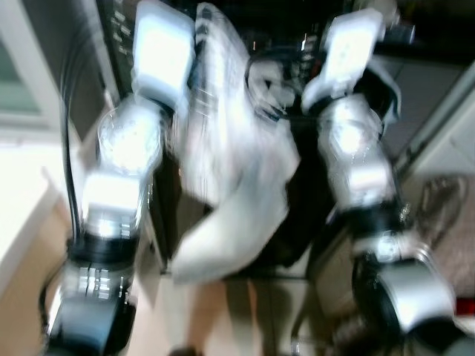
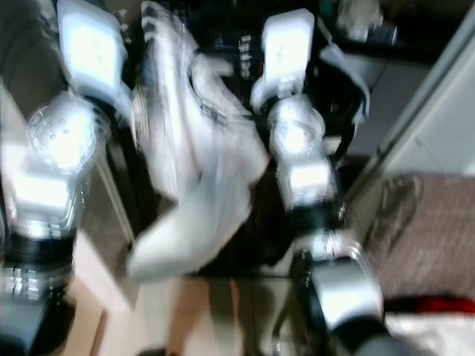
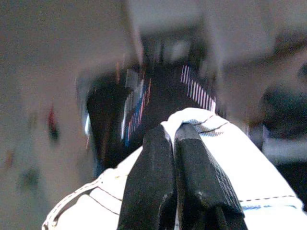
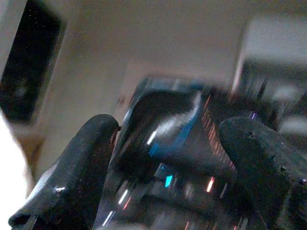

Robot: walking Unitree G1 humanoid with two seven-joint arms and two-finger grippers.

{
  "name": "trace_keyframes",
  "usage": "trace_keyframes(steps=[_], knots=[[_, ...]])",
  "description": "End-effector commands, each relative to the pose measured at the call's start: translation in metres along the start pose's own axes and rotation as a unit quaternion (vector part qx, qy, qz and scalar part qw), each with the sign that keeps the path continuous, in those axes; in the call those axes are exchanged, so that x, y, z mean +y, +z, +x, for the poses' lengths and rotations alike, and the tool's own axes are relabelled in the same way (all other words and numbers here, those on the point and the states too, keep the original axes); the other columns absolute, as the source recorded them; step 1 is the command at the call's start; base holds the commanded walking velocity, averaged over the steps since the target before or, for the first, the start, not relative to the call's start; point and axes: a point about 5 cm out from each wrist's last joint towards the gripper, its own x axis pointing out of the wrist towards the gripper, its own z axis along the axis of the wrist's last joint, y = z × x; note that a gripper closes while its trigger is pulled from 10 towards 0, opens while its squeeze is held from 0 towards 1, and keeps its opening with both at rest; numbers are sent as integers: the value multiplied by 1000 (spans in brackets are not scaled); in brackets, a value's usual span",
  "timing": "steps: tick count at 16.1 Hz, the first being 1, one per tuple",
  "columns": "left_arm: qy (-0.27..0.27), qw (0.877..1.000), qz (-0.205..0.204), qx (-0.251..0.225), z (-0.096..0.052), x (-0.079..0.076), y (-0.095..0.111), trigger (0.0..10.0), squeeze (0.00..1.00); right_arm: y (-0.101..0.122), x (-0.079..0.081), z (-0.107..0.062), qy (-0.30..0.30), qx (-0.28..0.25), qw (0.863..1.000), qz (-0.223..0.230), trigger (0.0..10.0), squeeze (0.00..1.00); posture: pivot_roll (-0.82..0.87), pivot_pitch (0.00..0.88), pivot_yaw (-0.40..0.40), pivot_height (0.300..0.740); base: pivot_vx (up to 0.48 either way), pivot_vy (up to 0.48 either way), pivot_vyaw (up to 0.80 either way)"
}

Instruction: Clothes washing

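From my head views, blurred, a white striped cloth garment [image 1: 230, 170] is hanging between my two raised silver arms. My left gripper [image 3: 172, 136] is pinching that garment tight. My right gripper [image 4: 168, 139] is spreading wide, empty.

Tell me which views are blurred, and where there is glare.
Both eye views are smeared by motion, with glare on the silver arms and the white cloth; left wrist view shows the left pincer sharp, background blurred; right wrist view is soft, lights streaked behind the right pincer.
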Motion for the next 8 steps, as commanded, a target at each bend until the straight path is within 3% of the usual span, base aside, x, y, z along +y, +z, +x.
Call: trace_keyframes(steps=[1,3,4,6,7,8], knots=[[-21,996,10,-88,14,-3,38,10000,0,8,-19,3,-32,-22,999,-7,10000,16,73,0,-73,740,480,0,0],[-40,991,27,-122,42,8,56,10000,0,12,-24,6,-51,-34,998,-5,10000,16,83,0,-79,740,480,0,0],[-56,991,36,-118,60,14,56,10000,0,7,-24,-2,-60,-28,998,-6,10000,20,81,0,-73,740,480,0,0],[-66,994,55,-66,95,32,43,10000,0,-20,-23,-33,-63,32,997,-10,10000,24,29,0,-39,740,480,0,0],[-62,994,66,-55,99,35,40,10000,0,-25,-23,-39,-59,45,997,-12,10000,24,22,0,-35,740,480,0,0],[-46,995,85,-11,104,44,29,10000,0,-33,-20,-56,-23,68,997,7,10000,20,-20,0,-8,740,480,0,0]])
